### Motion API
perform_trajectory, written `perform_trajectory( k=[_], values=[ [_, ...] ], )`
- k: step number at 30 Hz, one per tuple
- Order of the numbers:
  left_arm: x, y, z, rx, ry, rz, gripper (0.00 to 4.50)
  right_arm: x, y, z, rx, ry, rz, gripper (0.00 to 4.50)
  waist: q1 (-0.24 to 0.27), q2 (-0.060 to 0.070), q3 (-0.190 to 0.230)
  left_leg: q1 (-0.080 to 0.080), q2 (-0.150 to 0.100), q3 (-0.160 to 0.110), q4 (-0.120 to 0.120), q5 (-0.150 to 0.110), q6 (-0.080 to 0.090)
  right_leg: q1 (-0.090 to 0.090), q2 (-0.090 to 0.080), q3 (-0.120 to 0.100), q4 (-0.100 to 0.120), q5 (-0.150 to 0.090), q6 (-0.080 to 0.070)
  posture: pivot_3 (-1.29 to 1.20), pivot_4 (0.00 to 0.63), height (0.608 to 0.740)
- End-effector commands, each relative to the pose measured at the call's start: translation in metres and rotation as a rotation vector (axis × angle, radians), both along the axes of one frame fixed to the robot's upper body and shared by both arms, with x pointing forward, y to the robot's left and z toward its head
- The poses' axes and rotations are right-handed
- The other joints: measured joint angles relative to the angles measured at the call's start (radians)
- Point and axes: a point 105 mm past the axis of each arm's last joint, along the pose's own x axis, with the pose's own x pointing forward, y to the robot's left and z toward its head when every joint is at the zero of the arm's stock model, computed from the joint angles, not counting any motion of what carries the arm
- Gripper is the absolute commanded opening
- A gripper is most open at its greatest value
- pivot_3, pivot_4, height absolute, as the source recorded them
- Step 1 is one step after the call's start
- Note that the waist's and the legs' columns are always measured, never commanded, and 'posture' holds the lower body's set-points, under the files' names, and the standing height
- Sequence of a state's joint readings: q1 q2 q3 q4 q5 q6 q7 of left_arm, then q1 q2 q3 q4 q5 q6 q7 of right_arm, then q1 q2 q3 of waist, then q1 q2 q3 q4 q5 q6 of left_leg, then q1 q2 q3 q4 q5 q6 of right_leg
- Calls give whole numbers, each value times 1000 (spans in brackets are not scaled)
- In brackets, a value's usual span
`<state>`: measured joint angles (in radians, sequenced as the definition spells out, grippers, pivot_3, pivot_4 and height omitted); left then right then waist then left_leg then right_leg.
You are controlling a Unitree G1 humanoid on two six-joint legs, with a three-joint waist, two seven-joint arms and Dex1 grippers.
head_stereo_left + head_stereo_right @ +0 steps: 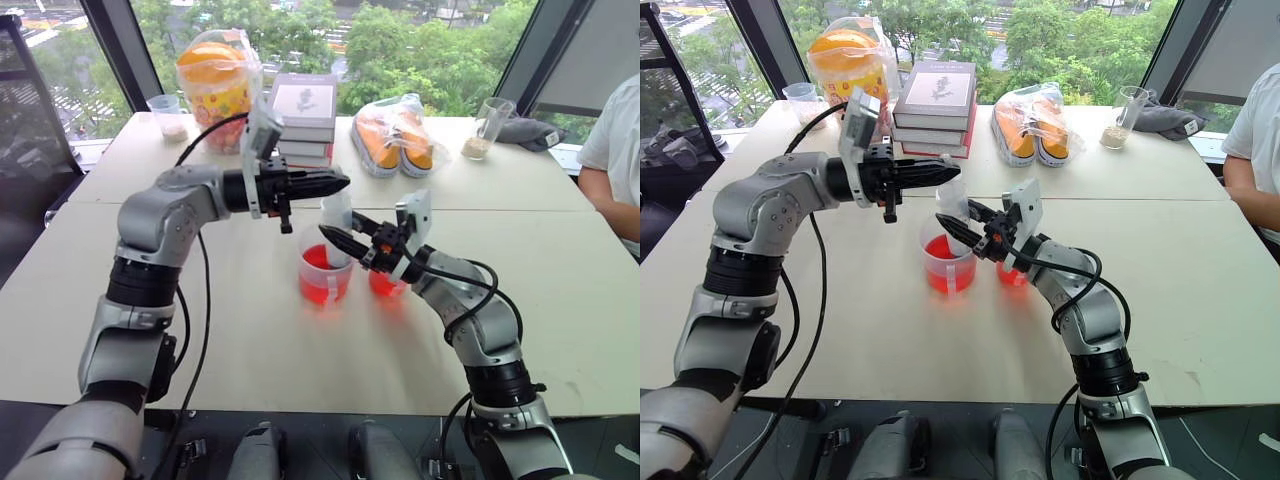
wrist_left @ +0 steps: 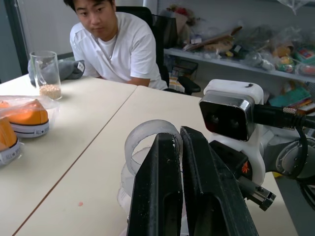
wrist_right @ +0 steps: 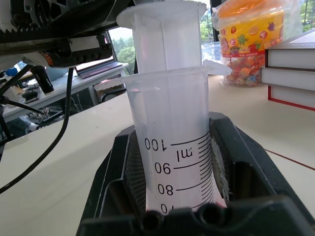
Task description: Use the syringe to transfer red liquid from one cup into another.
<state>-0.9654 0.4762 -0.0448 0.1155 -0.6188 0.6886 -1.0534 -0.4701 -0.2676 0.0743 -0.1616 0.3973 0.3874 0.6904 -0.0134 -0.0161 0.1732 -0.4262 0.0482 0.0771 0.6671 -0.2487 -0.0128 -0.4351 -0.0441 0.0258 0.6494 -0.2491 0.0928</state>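
Observation:
The syringe (image 1: 337, 215) stands upright, its lower end inside the larger cup (image 1: 322, 280), which holds red liquid. My right gripper (image 1: 336, 240) is shut on the clear barrel (image 3: 172, 123), at the printed scale marks. The plunger sticks up out of the barrel. My left gripper (image 1: 338, 183) reaches in level from the left, fingers (image 2: 157, 187) shut, their tips right at the plunger's top (image 2: 147, 132). I cannot tell whether they touch it. A smaller cup (image 1: 386, 286) of red liquid sits just right of the larger one, under my right wrist.
At the back of the table are a stack of books (image 1: 303, 115), a bagged candy jar (image 1: 215, 85), bagged orange shoes (image 1: 395, 135) and two clear cups of beige powder (image 1: 165, 115) (image 1: 490, 125). A person in white (image 1: 615, 150) sits at the right edge.

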Motion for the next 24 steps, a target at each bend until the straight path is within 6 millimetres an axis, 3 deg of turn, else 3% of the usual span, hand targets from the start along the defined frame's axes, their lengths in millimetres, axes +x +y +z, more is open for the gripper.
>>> perform_trajectory(
  k=[1,9,10,12,19,24],
  values=[
    [4,26,56,-88,-205,131,21,-16,15,-21,-63,55,116,1426,0,0,0,0,0,0,0,0,0,0,0,0,0,0,0,0,150,740],
    [0,24,45,-73,-159,99,21,-15,16,-6,-53,12,115,1426,0,0,0,0,0,0,0,0,0,0,0,0,0,0,0,0,150,740],
    [0,24,43,-70,-146,92,492,-14,16,-3,-50,1,113,1426,0,0,0,0,0,0,0,0,0,0,0,0,0,0,0,0,150,740],
    [-3,24,37,-58,-115,73,973,-14,15,5,-46,-19,109,1426,-1,0,0,0,0,0,0,0,0,0,0,0,0,0,0,0,150,740],
    [-10,32,14,14,-74,63,4247,-9,6,36,-1,-86,66,1426,-1,0,0,0,0,0,0,0,0,0,0,0,0,0,0,0,150,740],
    [-14,44,8,36,-57,87,4247,-7,2,51,40,-103,48,1426,-1,0,0,0,0,0,0,0,0,0,0,0,0,0,0,0,150,740]
  ],
)
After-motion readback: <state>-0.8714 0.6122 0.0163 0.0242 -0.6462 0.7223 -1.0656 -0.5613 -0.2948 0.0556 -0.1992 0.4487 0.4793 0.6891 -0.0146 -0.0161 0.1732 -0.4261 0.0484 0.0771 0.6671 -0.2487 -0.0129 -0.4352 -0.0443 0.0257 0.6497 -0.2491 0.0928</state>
